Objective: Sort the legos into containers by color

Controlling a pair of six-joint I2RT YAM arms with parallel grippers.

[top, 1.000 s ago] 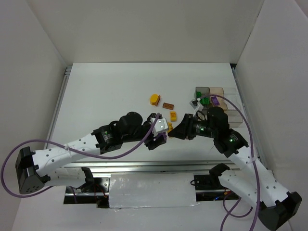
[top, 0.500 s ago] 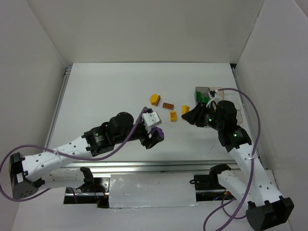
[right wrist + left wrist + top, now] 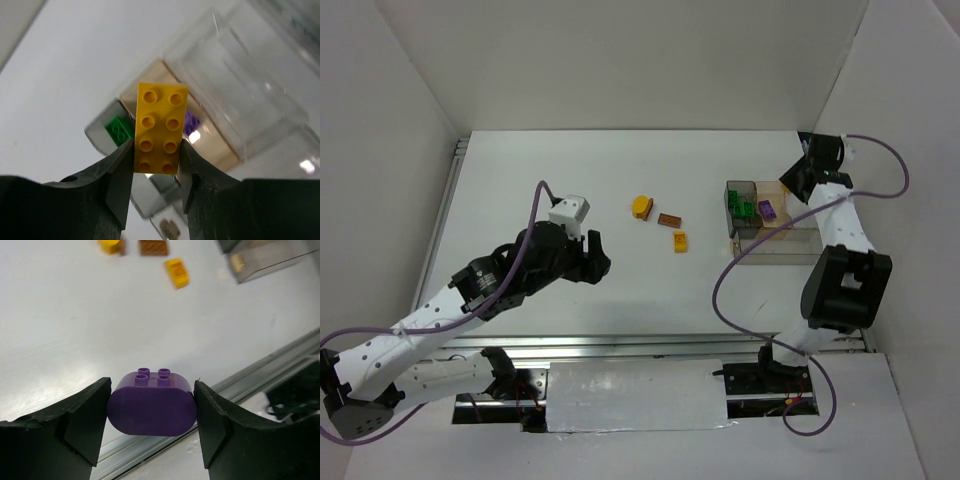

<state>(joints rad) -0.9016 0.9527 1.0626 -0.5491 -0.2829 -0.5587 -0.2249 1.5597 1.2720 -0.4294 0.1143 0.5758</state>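
White table [image 3: 550, 170] under me, and the clear tray [image 3: 800, 235] sits at its right side, split into smoky grey, tan and clear compartments.

My left gripper [image 3: 595, 258] hangs over the near-left part of the table, well apart from the tray. The wrist view shows it clenched around a purple rounded brick [image 3: 151, 407], one black finger [image 3: 85, 420] pressed on each end, four studs up. The brick is off the table.

My right gripper [image 3: 798, 172] is up at the far right, just beyond the tray's far edge. It is clamped on a yellow two-by-four brick [image 3: 159, 127], pinched by its long sides, eight studs facing the wrist camera, with the tray below and behind it.

In the tray, green bricks [image 3: 743, 209] lie in the smoky grey compartment, and a small purple brick [image 3: 767, 209] lies in the tan one beside it.

Loose near the middle of the table, left of the tray: a yellow-orange rounded piece [image 3: 641, 207], a brown-orange flat brick [image 3: 669, 220] just right of it, and a little yellow brick [image 3: 680, 241] nearer to me.
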